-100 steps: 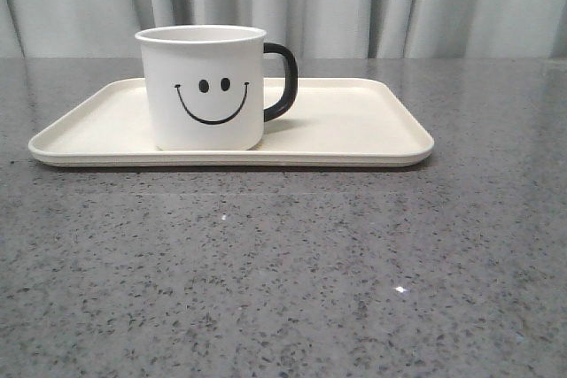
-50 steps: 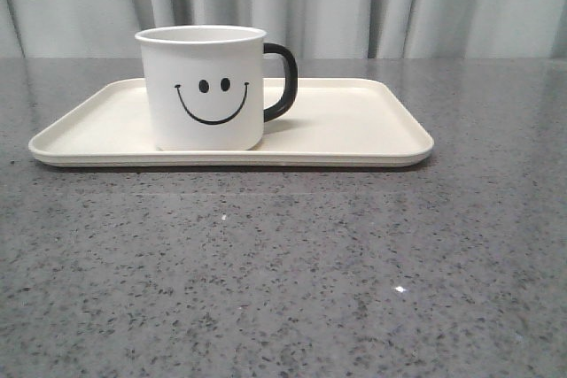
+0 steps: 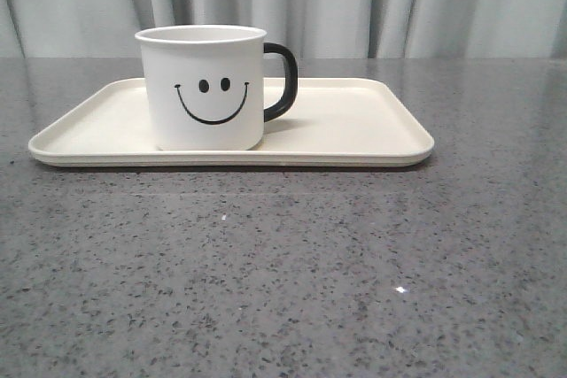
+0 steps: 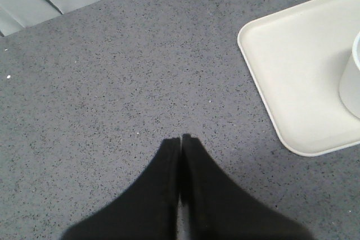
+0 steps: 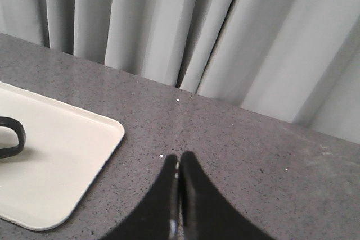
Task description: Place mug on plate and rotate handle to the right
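My left fingers [image 4: 180, 136]: pressed together, tips touching, nothing between them; they hover over bare grey speckled tabletop [image 4: 112, 82], off the plate's corner and apart from it.
My right fingers [image 5: 178, 156]: also closed tip to tip and holding nothing, above the table on the plate's other side, clear of its rim.
Table [image 3: 283, 281]: in the front view the near stretch is dark speckled stone.
Plate [image 3: 354, 126]: cream, rectangular, low rim, lying flat on the table, long side across the front view.
Mug [image 3: 204, 86]: white, upright, standing on the plate's left half, smiley face turned toward the front camera.
Handle [image 3: 282, 81]: black loop, sticking out to the right side of the mug; my right wrist camera catches it [image 5: 12, 136] over the plate's surface.
Curtain [image 3: 354, 2]: pale grey folds behind the far table edge.
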`<state>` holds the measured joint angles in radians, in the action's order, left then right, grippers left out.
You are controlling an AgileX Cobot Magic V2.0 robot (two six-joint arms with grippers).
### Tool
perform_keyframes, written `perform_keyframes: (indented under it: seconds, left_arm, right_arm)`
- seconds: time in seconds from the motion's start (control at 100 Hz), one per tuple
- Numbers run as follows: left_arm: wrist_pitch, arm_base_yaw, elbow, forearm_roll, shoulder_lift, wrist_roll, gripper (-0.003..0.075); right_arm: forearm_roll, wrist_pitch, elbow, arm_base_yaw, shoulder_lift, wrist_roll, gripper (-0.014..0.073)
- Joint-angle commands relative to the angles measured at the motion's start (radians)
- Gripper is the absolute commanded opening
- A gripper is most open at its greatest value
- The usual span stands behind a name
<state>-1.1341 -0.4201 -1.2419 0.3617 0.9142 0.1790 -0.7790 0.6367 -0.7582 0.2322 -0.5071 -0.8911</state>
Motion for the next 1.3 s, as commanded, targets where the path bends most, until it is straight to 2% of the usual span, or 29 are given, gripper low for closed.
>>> perform_keyframes:
  seconds: [0.0, 0.18, 1.09, 1.19, 1.29]
  left_arm:
    - [0.067, -0.006, -0.023, 0.025, -0.005, 0.012, -0.0020]
    - [0.071, -0.006, -0.023, 0.023, -0.003, 0.012, -0.0020]
    - [0.068, -0.006, -0.023, 0.000, -0.003, 0.012, -0.0020]
    - [0.127, 0.001, -0.016, 0.007, -0.013, 0.012, -0.0020]
    - [0.331, 0.043, 0.026, -0.049, -0.051, 0.012, -0.0020]
  right_arm:
    - [-0.020, -0.042, -0.022, -0.003, -0.003, 0.002, -0.0060]
    - [-0.021, 0.009, -0.022, -0.003, -0.003, 0.002, -0.0060]
    - [-0.022, 0.009, -0.022, -0.003, -0.003, 0.002, -0.0060]
    - [-0.022, 0.009, -0.022, -0.003, -0.003, 0.002, -0.0060]
    - [-0.022, 0.009, -0.022, -0.003, -0.003, 0.002, -0.0060]
